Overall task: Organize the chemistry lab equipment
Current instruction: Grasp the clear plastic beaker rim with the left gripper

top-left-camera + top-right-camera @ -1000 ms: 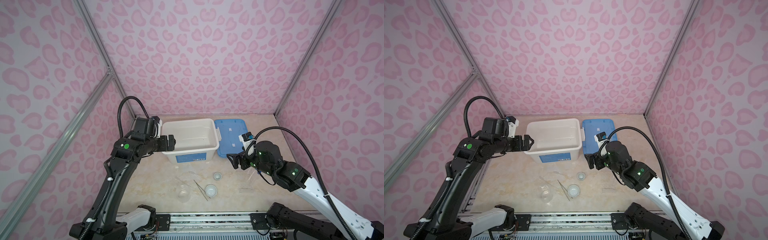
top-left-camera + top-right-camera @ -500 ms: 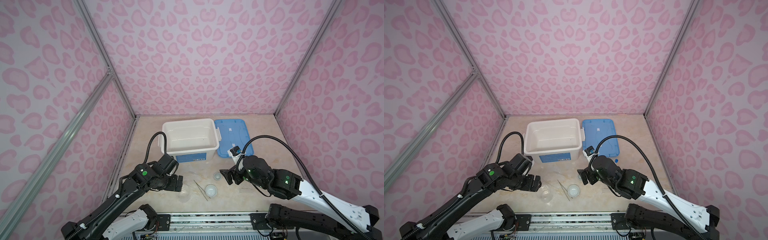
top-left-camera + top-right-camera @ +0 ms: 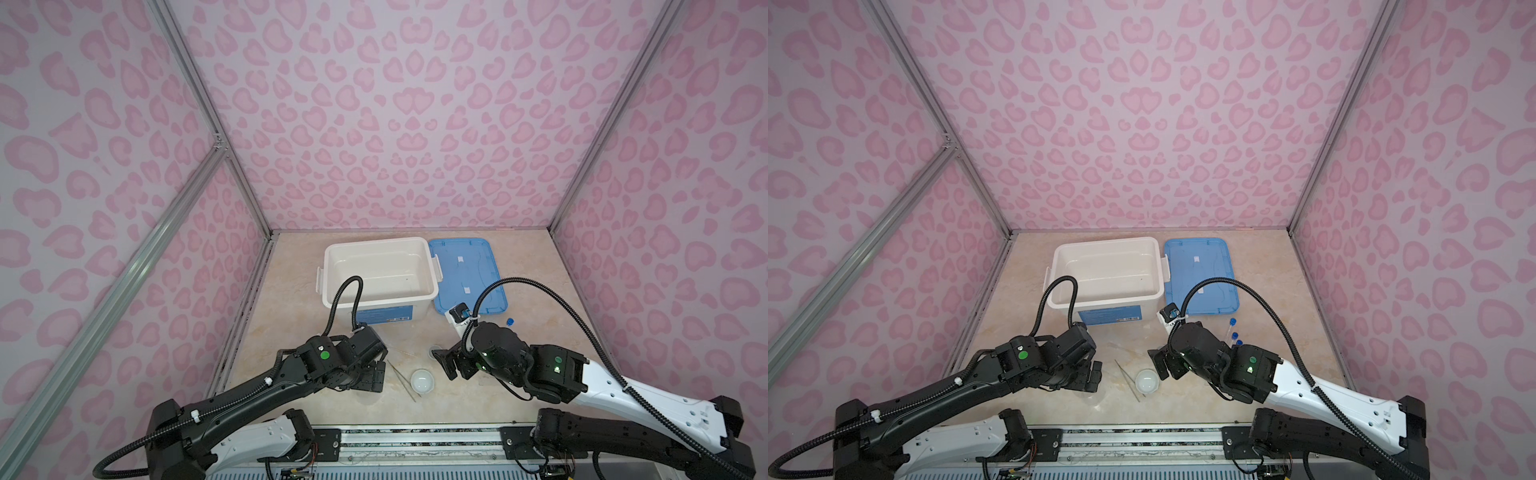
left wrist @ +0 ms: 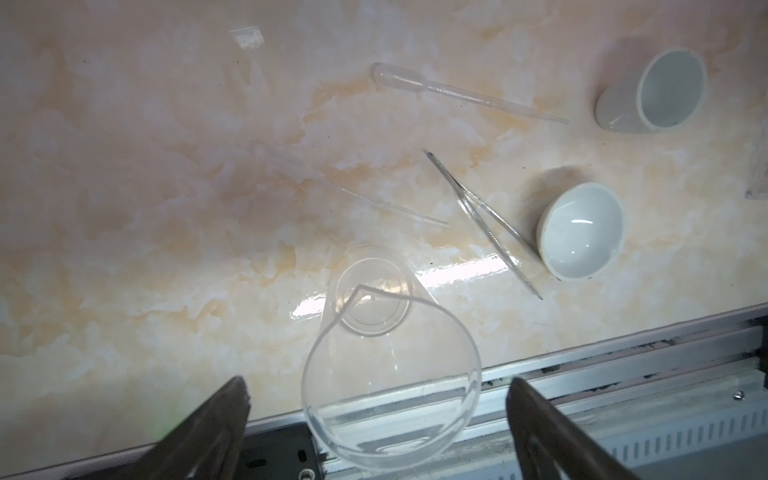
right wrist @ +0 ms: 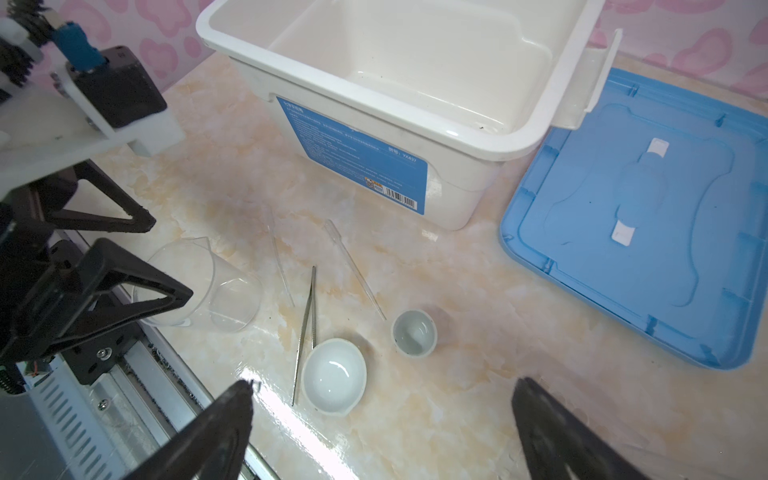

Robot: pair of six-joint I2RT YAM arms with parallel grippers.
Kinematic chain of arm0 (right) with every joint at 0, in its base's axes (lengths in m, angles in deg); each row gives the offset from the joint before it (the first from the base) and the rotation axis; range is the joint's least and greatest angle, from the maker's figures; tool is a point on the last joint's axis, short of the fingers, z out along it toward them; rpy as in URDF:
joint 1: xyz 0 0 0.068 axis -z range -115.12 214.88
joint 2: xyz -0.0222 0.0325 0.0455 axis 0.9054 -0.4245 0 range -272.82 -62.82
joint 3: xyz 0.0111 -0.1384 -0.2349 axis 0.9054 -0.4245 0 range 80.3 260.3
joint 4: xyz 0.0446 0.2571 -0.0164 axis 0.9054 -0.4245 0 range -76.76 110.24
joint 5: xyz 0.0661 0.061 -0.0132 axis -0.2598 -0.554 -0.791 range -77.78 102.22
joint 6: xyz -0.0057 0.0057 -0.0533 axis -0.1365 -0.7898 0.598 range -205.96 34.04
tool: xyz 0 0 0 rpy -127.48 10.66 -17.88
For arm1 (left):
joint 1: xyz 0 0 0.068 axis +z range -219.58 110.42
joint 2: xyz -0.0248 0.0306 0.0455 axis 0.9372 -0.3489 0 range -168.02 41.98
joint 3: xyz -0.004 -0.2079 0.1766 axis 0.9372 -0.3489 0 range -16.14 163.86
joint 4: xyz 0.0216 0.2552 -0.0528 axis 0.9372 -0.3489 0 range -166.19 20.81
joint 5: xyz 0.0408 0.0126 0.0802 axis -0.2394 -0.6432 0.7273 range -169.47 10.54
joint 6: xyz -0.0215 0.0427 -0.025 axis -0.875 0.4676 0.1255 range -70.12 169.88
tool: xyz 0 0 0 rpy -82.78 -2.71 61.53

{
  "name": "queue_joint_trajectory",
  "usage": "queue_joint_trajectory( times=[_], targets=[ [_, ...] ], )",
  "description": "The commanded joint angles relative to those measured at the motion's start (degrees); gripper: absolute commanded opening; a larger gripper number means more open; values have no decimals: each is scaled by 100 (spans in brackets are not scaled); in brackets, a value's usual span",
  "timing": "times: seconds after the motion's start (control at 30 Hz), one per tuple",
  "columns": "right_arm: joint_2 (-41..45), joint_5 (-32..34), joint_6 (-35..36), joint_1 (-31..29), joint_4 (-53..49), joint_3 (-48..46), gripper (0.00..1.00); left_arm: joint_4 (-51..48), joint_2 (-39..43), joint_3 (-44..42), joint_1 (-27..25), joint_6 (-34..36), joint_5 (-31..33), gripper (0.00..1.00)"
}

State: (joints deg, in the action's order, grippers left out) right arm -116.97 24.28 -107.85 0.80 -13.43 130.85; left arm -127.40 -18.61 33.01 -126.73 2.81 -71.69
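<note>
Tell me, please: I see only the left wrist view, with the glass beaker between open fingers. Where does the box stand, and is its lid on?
Observer: The white box stands past the beaker, farther from the robot's base. Its blue lid is off and lies flat on the table beside it.
Operator: Is something already inside?
Observer: No, in both top views the box looks empty.
Operator: Where are the tubes?
Observer: Three blue-capped tubes lie nearer the base than the lid, partly hidden by the right arm.
</note>
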Motion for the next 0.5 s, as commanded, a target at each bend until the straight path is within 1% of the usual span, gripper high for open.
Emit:
queue_joint_trajectory(
  times=[0.0,0.1,0.23,0.3,0.47],
  targets=[
    [-7,130,-56,-9,132,-35,98,52,-143,-13,-149,-228,284,98],
    [-58,96,-47,-9,172,-17,98,129,-295,-43,-292,-290,348,98],
    [-143,25,-47,-17,251,-13,98,118,-438,-79,-327,-338,468,98],
    [-173,12,-48,-27,297,-26,98,211,-486,-150,-337,-351,503,100],
    [-226,25,-45,-34,358,-59,98,442,-610,-283,-404,-369,407,93]
  ],
)
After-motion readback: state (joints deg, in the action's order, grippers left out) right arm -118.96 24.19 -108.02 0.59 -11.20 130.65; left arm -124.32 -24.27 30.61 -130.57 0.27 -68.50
